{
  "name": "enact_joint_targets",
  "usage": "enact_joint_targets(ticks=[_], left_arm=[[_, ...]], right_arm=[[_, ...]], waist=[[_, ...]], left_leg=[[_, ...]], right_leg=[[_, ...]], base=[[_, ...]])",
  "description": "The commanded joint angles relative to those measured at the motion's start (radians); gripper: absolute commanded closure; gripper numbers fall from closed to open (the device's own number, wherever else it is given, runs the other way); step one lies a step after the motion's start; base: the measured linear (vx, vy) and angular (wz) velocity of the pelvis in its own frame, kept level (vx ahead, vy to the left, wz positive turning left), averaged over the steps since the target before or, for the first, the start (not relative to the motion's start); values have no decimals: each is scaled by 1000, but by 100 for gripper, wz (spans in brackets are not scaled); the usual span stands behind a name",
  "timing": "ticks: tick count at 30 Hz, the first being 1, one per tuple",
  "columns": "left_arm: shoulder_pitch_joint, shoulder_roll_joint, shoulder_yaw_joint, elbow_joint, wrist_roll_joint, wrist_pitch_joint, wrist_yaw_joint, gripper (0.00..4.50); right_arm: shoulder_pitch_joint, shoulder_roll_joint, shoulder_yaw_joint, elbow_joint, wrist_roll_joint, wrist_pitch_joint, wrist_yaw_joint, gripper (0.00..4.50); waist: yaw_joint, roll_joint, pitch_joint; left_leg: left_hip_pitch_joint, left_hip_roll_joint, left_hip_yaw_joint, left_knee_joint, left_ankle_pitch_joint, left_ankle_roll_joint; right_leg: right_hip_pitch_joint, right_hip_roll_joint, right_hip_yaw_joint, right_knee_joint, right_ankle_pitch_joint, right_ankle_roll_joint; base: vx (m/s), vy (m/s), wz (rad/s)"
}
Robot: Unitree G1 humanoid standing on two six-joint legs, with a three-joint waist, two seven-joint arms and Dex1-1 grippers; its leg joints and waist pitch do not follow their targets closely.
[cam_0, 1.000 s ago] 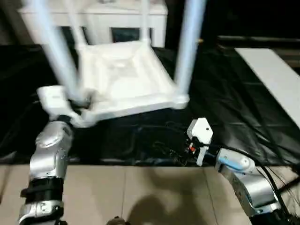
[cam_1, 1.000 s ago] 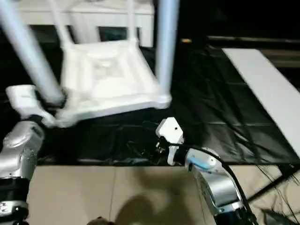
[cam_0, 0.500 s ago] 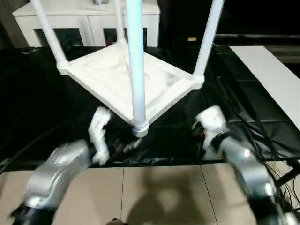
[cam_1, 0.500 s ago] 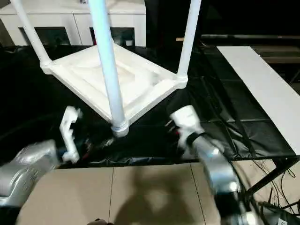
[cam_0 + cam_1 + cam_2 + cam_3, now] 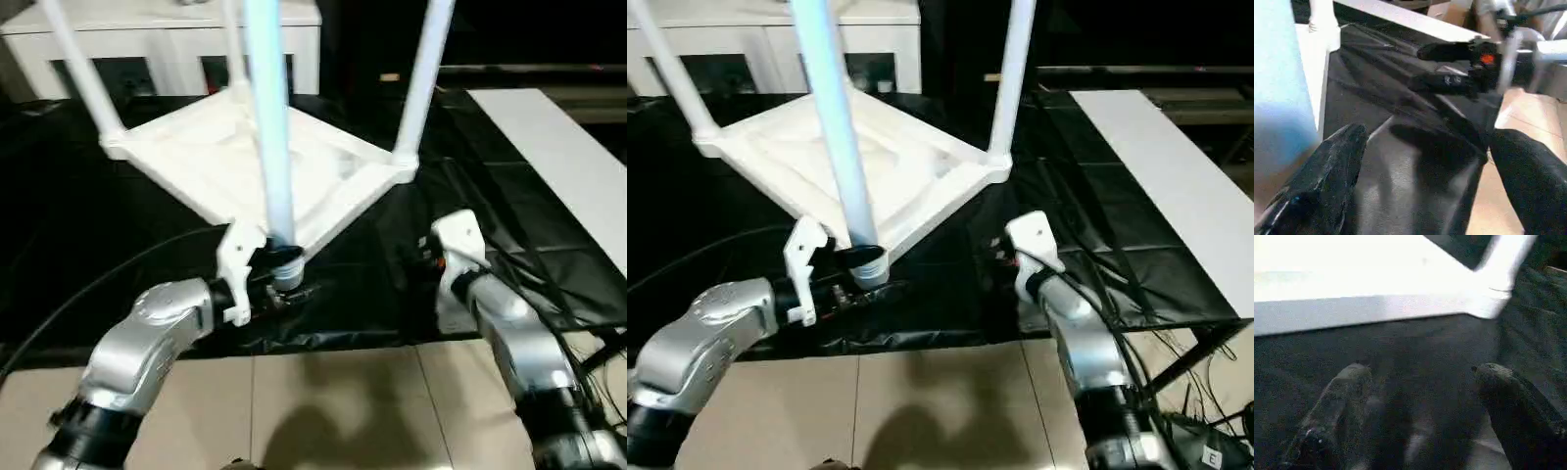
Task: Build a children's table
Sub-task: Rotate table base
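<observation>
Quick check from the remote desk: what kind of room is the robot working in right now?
Probably an indoor lab or test space: a black-draped work table carrying the upturned children's table, loose cables over a tiled floor, and a white cabinet behind.

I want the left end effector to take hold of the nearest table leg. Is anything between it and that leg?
Nothing visible blocks it. The left end effector is open, and the nearest leg stands right beside one of its fingers, with bare black cloth in the gap. The right end effector sits farther off.
</observation>
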Motion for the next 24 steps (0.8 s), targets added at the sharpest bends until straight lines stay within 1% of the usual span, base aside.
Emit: enact_joint_targets(ticks=[1, 2, 3, 4, 5, 6, 7, 8, 9, 10, 11, 12, 13, 14, 15, 16, 17, 18, 19, 20, 22, 23, 24], left_arm=[[-55, -25, -16, 72, 23, -43, -27, 2], [-79, -42, -21, 102, 23, -52, -40, 2], [-91, -51, -24, 117, 23, -55, -47, 2], [-122, -71, -60, 135, 24, -59, -94, 2], [-125, -71, -82, 125, 26, -58, -117, 2], [-120, -66, -100, 103, 22, -51, -138, 2], [-106, -59, -111, 71, 13, -39, -145, 2], [-87, -50, -116, 39, 11, -42, -145, 2], [-75, -45, -117, 23, 12, -47, -146, 2], [-69, -43, -117, 16, 13, -48, -145, 2], [-18, -18, -115, -48, 18, -56, -134, 2], [-18, -18, -115, -48, 18, -56, -134, 2], [34, 4, -109, -106, 23, -56, -116, 2], [86, 21, -98, -153, 36, -50, -91, 2], [129, 19, -79, -185, 45, -51, -56, 2], [166, 17, -61, -213, 53, -54, -27, 2], [212, 6, -30, -240, 51, -48, 11, 2], [241, -2, -10, -257, 49, -46, 35, 2], [313, -32, 54, -283, 56, -73, 100, 2], [335, -48, 78, -285, 73, -83, 141, 2], [349, -62, 95, -284, 88, -91, 175, 2], [369, -108, 134, -270, 126, -148, 263, 2], [370, -133, 159, -256, 159, -181, 328, 2]], right_arm=[[23, -12, 8, -70, 54, -16, 88, 75], [38, -21, 17, -98, 76, -18, 135, 75], [46, -26, 22, -114, 89, -19, 161, 75], [78, -59, 50, -173, 121, -18, 248, 75], [92, -76, 61, -197, 133, -14, 283, 75], [104, -92, 70, -219, 142, -9, 309, 75], [115, -105, 75, -238, 146, -4, 326, 75], [123, -114, 75, -252, 146, 6, 332, 75], [129, -119, 73, -263, 145, 12, 335, 75], [131, -119, 72, -265, 144, 14, 334, 75], [140, -121, 62, -279, 136, 24, 317, 75], [140, -121, 62, -279, 136, 24, 317, 75], [150, -120, 55, -295, 132, 31, 302, 75], [165, -118, 49, -322, 137, 45, 296, 75], [175, -114, 51, -336, 136, 59, 286, 75], [184, -110, 53, -347, 134, 73, 277, 75], [192, -98, 54, -353, 127, 80, 250, 75], [198, -90, 54, -357, 123, 82, 233, 75], [214, -61, 52, -366, 117, 78, 191, 75], [222, -48, 51, -372, 116, 80, 176, 75], [228, -39, 49, -375, 116, 81, 165, 75], [236, -18, 47, -381, 111, 86, 135, 75], [241, -3, 45, -383, 109, 86, 116, 75]], waist=[[0, 2, -56], [4, 1, -56], [4, 0, -55], [6, 9, -56], [5, 4, -56], [9, 15, -55], [5, 8, -55], [4, 14, -56], [-1, 11, -55], [-5, 9, -56], [-6, 16, -57], [-13, 13, -55], [-15, 12, -54], [-19, 14, -52], [-17, 16, -51], [-21, 17, -48], [-20, 16, -46], [-20, 18, -45], [-22, 17, -44], [-22, 11, -41], [-18, 18, -40], [-16, 11, -39], [-16, 6, -36]], left_leg=[[23, 24, -1, -68, -213, 1], [25, 26, -3, -69, -229, 4], [22, 27, -4, -71, -230, 5], [21, 28, -6, -73, -234, 4], [22, 28, -6, -72, -237, 6], [21, 31, -9, -73, -234, 9], [18, 30, -8, -73, -233, 14], [16, 29, -9, -73, -231, 16], [11, 29, -10, -72, -224, 21], [12, 26, -8, -69, -221, 26], [13, 26, -9, -68, -223, 26], [9, 28, -9, -71, -224, 28], [9, 27, -9, -71, -228, 30], [13, 30, -9, -73, -250, 31], [13, 30, -8, -73, -255, 32], [13, 31, -8, -75, -271, 29], [13, 31, -9, -77, -277, 26], [13, 32, -9, -78, -281, 21], [12, 32, -8, -78, -292, 15], [14, 29, -8, -80, -324, 10], [23, 31, -11, -80, -353, -1], [24, 32, -10, -81, -363, -2], [18, 30, -12, -83, -366, -8]], right_leg=[[36, -43, 37, -80, -81, -200], [38, -45, 38, -82, -96, -195], [39, -46, 38, -82, -100, -194], [40, -48, 37, -83, -104, -191], [40, -48, 37, -84, -104, -190], [41, -50, 37, -81, -93, -194], [43, -50, 37, -83, -86, -196], [44, -50, 36, -80, -73, -205], [47, -51, 35, -79, -68, -212], [46, -50, 35, -81, -77, -217], [45, -51, 34, -81, -86, -221], [47, -52, 33, -83, -97, -221], [46, -50, 33, -84, -113, -220], [42, -48, 33, -88, -161, -212], [40, -48, 33, -90, -178, -208], [37, -47, 33, -91, -213, -201], [37, -47, 32, -95, -234, -194], [33, -46, 33, -97, -254, -185], [30, -47, 33, -98, -269, -182], [25, -43, 31, -106, -328, -162], [16, -44, 35, -110, -370, -140], [13, -42, 35, -114, -376, -135], [18, -43, 35, -114, -383, -122]], base=[[0, 0, 0], [0, 0, 0], [0, 0, 0], [0, 0, 0], [0, 0, 0], [0, 0, 0], [0, 0, 0], [0, 0, 0], [0, 0, 0], [0, 0, 0], [0, 0, 0], [0, 0, 0], [0, 0, 0], [0, 0, 0], [0, 0, 0], [0, 0, 0], [0, 0, 0], [0, 0, 0], [0, 0, 0], [0, 0, 0], [0, 0, 0], [0, 0, 0], [0, 0, 0]])
